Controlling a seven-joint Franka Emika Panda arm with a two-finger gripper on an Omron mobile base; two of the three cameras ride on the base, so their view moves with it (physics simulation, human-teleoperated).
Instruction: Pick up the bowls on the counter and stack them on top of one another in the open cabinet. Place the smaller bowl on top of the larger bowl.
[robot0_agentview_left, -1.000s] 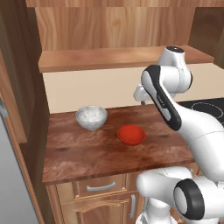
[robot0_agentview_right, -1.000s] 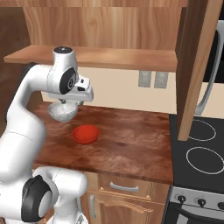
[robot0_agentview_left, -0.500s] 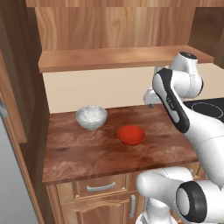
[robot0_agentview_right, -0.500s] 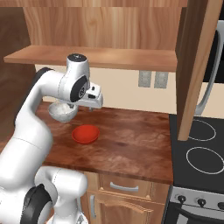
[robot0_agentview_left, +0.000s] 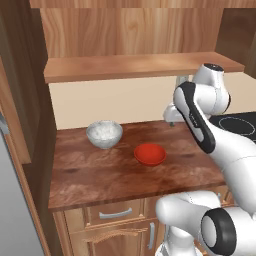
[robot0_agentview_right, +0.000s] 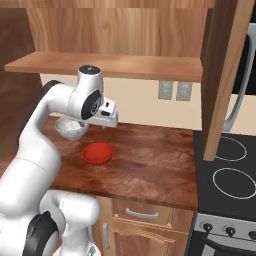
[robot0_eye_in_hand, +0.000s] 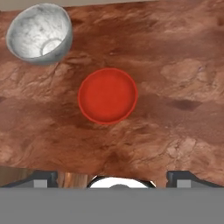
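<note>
The wooden counter (robot0_agentview_left: 100, 175) carries two bowls. The grey bowl (robot0_agentview_left: 104, 134) and the red bowl (robot0_agentview_left: 150, 154) sit near each other, apart.

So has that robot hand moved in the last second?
Yes. In the right base view the gripper has swung right, off the grey bowl toward the wall outlets.

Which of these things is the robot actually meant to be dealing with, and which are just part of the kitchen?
Part of the job:
- grey-white bowl
- red bowl
- counter they sit on
- open cabinet shelf

Just there:
- stovetop
- wall outlets
- drawers
</note>
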